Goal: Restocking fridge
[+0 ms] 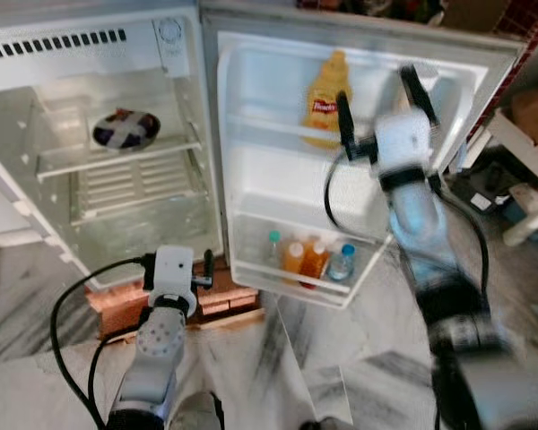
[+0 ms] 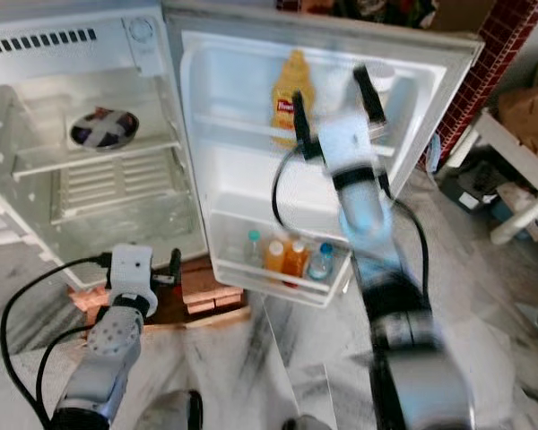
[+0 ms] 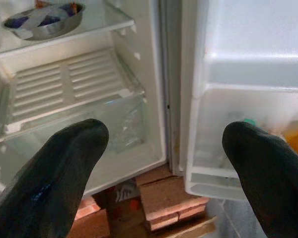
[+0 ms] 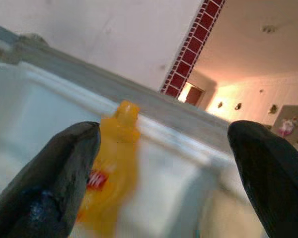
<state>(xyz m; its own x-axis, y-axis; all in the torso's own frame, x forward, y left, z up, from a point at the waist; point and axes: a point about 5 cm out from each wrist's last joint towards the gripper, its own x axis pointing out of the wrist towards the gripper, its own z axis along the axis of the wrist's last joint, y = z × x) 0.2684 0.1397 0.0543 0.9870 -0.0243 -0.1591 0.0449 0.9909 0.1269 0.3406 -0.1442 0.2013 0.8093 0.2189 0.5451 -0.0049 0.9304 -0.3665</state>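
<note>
The small fridge [image 1: 117, 54] stands open with its door [image 1: 278, 179] swung right. A yellow mustard bottle [image 1: 327, 94] stands on the upper door shelf; it also appears in the right wrist view [image 4: 111, 173]. My right gripper [image 1: 381, 98] is raised just right of the bottle, open and holding nothing. Several drink bottles [image 1: 309, 260] stand in the lower door rack. A bowl [image 1: 125, 130] sits on the fridge's top shelf. My left gripper [image 1: 202, 269] hangs low before the fridge's bottom edge, open and empty.
The fridge rests on red bricks [image 1: 224, 296] over a marble floor [image 1: 296, 358]. A white bench [image 1: 524, 152] and clutter stand to the right of the door. A lower wire shelf [image 3: 64, 89] and a clear crisper sit inside the fridge.
</note>
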